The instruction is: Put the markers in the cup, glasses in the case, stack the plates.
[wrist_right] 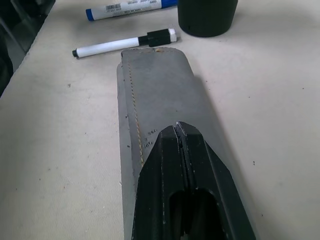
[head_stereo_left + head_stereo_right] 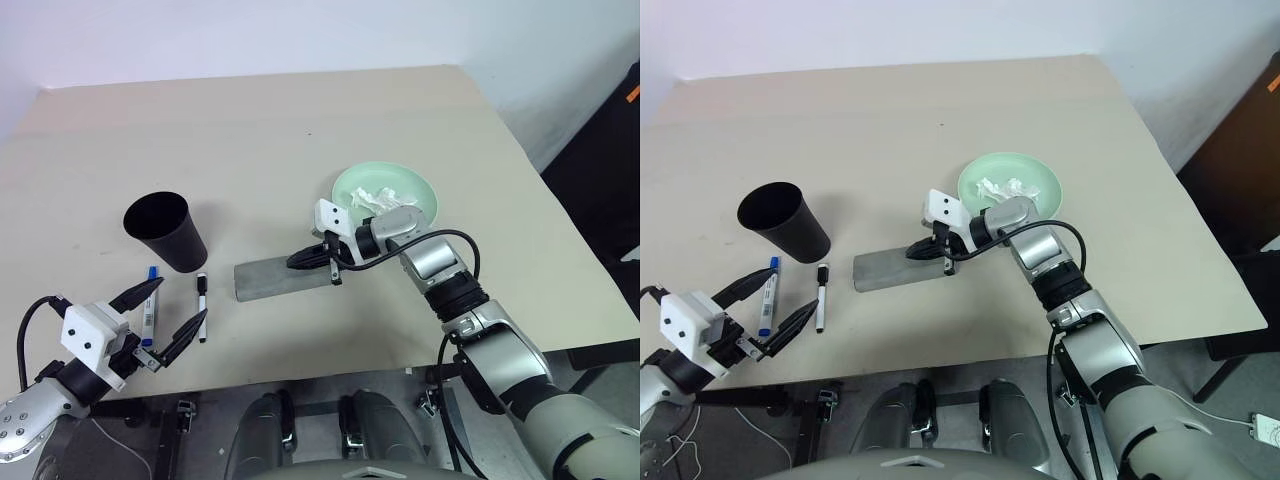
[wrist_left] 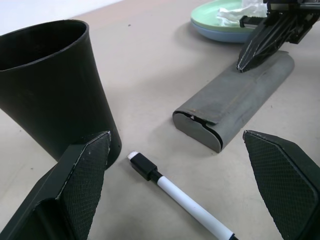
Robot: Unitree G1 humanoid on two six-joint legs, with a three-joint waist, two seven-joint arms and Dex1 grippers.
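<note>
The right arm reaches across from 4 o'clock, its right tool (image 2: pixel 300 261) pinched together with nothing between the fingers, tips resting on the lid of the closed grey case (image 2: pixel 275 280) at the table (image 2: pixel 300 130) centre. The left tool (image 2: pixel 168 318) sits low at 8 o'clock, fingers spread wide, around the marker ends. The black-capped marker (image 2: pixel 201 306) and blue-capped marker (image 2: pixel 768 293) lie just below the black cup (image 2: pixel 163 230). The mint plate (image 2: pixel 420 195), stacked on the blue plate (image 3: pixel 212 33), holds crumpled white stuff at 2 o'clock.
</note>
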